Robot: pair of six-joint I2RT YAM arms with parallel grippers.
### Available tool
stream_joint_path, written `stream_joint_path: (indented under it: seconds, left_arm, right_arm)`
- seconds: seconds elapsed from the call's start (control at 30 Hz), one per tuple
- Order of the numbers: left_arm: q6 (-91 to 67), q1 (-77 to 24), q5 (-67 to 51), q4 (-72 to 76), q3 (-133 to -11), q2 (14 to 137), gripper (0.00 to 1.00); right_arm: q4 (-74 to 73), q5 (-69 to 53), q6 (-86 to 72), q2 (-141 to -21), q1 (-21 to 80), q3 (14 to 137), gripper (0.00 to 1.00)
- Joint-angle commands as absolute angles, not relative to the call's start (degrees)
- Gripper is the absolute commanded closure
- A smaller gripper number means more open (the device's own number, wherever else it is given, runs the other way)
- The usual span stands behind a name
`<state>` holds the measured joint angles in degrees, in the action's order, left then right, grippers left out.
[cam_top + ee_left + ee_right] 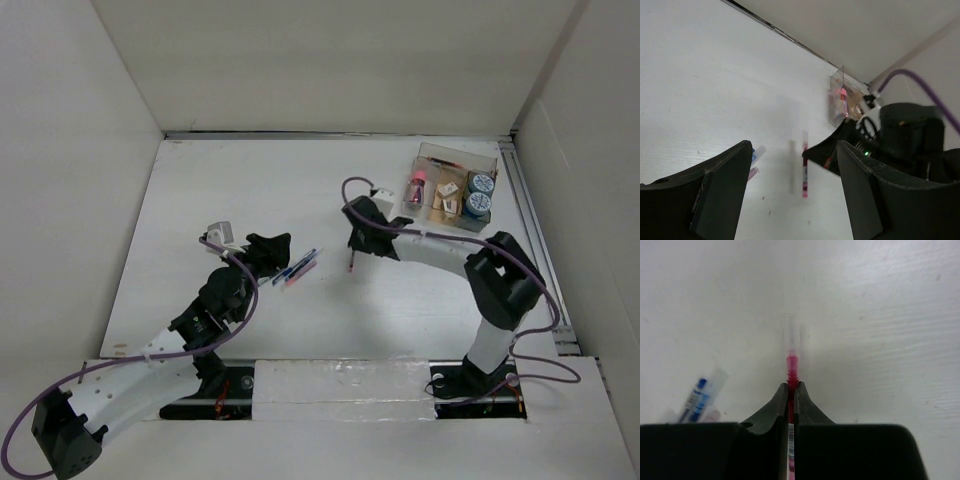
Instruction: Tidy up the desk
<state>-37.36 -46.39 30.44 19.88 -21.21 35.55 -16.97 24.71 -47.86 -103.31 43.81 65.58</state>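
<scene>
The desk [230, 190] is a large white tabletop. My right gripper [353, 245] is shut on a red pen [351, 262] and holds it roughly level over the middle of the desk. In the right wrist view the jaws [791, 386] close tightly on the red pen [791, 367]. My left gripper [278, 250] is open and empty, just left of a few loose pens [297, 268], blue and pink. In the left wrist view its fingers [722, 192] stand wide apart, with the red pen [804, 172] held beyond them.
A clear plastic tray [457, 150] at the back right holds a pink-capped item, small tan pieces and two blue round items. A blue pen [701, 394] lies left of the right gripper. White wall panels close in the desk on three sides.
</scene>
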Motion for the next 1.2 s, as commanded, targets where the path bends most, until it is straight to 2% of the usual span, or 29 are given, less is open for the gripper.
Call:
stream_joint_path:
  seconds: [0.0, 0.17, 0.27, 0.3, 0.43, 0.57, 0.8, 1.17]
  left_arm:
    - [-36.9, -46.2, 29.9, 21.7, -22.1, 35.6, 0.35]
    - [-36.9, -46.2, 29.7, 21.1, -22.3, 35.5, 0.35]
    - [-36.9, -46.2, 29.5, 21.4, -22.1, 35.1, 0.35]
    - [-37.0, -46.2, 29.8, 20.7, -22.3, 34.8, 0.35]
    - [-37.0, -46.2, 29.3, 21.0, -22.2, 33.9, 0.35]
    - [-37.0, -46.2, 29.3, 20.9, -22.1, 33.8, 0.35]
    - [-37.1, -46.2, 29.4, 21.4, -22.0, 34.5, 0.35]
    - [-37.0, -46.2, 29.5, 22.1, -22.1, 36.6, 0.35]
  right_arm:
    - [-10.6, 20.9, -49.2, -96.7, 35.4, 66.6, 1.00]
    - [-0.6, 11.5, -54.5, -97.3, 22.3, 70.6, 1.00]
    - [8.0, 5.4, -63.8, -99.6, 12.9, 71.5, 1.00]
    - [11.7, -1.5, -72.0, -103.1, 8.4, 71.9, 1.00]
    - [19.8, -6.8, -76.8, -108.1, 1.8, 72.5, 1.00]
    - [17.9, -5.8, -81.5, -112.2, -2.0, 75.8, 1.00]
    - [13.3, 4.6, -82.3, -111.8, -4.7, 77.9, 0.99]
    - [11.7, 4.4, -85.5, -114.1, -9.3, 79.2, 0.95]
